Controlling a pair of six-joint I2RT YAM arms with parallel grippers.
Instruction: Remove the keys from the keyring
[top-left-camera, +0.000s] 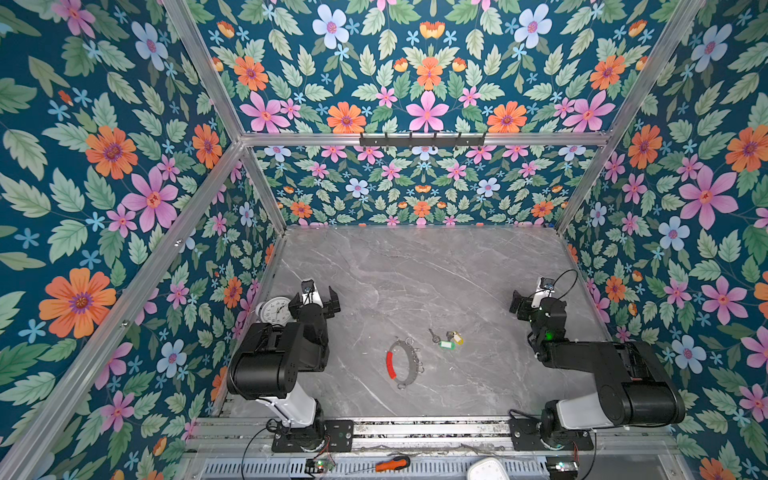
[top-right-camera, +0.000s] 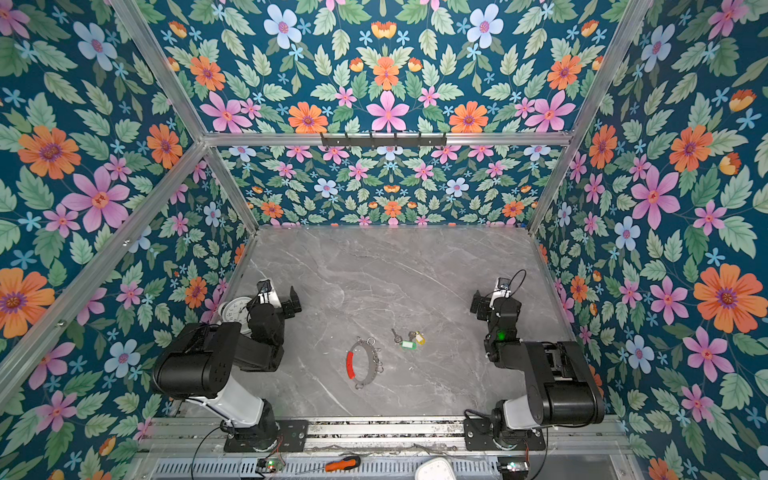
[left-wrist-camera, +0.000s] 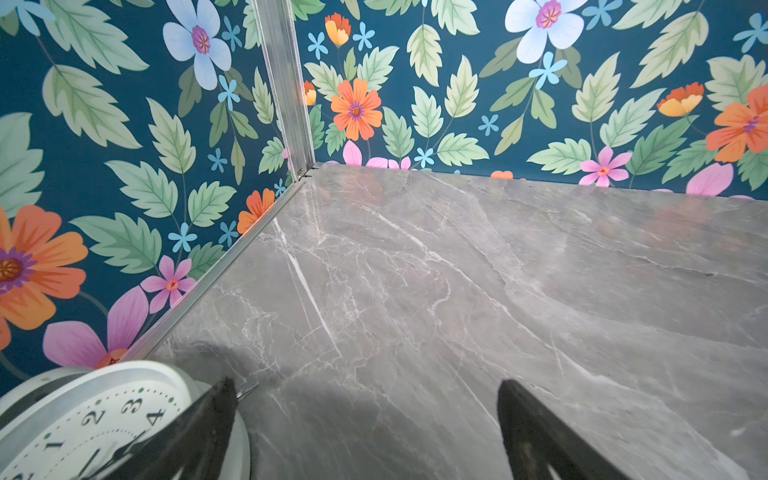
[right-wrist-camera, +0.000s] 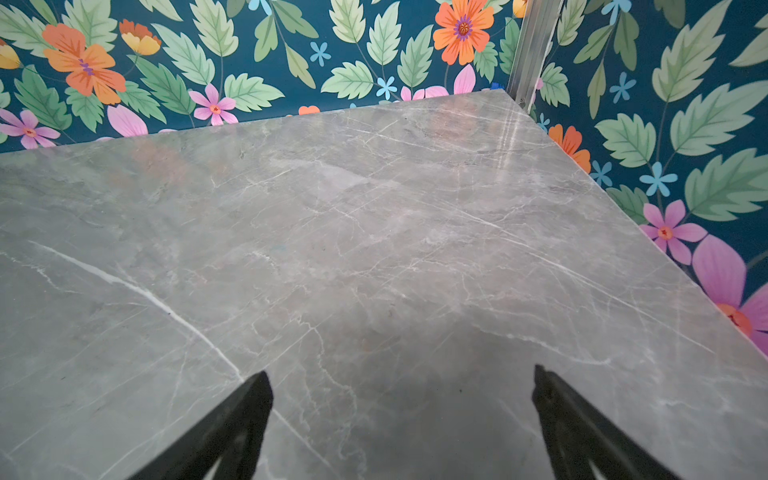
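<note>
Lower centre of both top views, flat on the grey marble-patterned tabletop (top-left-camera: 415, 270): the keyring (top-left-camera: 390, 365) (top-right-camera: 351, 365), a large thin grey metal hoop with one curved red section on its left arc and several small wire rings strung along its right arc. Just up and to the right of it, across a narrow strip of bare marble: the keys (top-left-camera: 446, 340) (top-right-camera: 408, 341), a small cluster of metal keys, one dark-headed, with a green plastic tag (top-left-camera: 445, 344) and a yellow plastic tag (top-left-camera: 458, 338). Impossible to tell at this size whether any wire links cluster and hoop. Middle left of the top views, up and left of the hoop and well apart from it: the black left gripper (top-left-camera: 315, 296) (top-right-camera: 274, 299), jaws spread wide, nothing between them, pointing towards the upper part of the frame, away from hoop and keys. Just left of it, by the table's left edge: a round white analogue clock (top-left-camera: 274, 309). In the left wrist view, clock face (left-wrist-camera: 91, 419) in the lower left corner, close against one black fingertip (left-wrist-camera: 216, 399), touching or not unclear. Middle right of the top views, up and right of the keys and well apart from them: the black right gripper (top-left-camera: 536, 297) (top-right-camera: 494, 297), likewise spread wide and empty. In the right wrist view, bare marble between its fingertips (right-wrist-camera: 253, 395).
</note>
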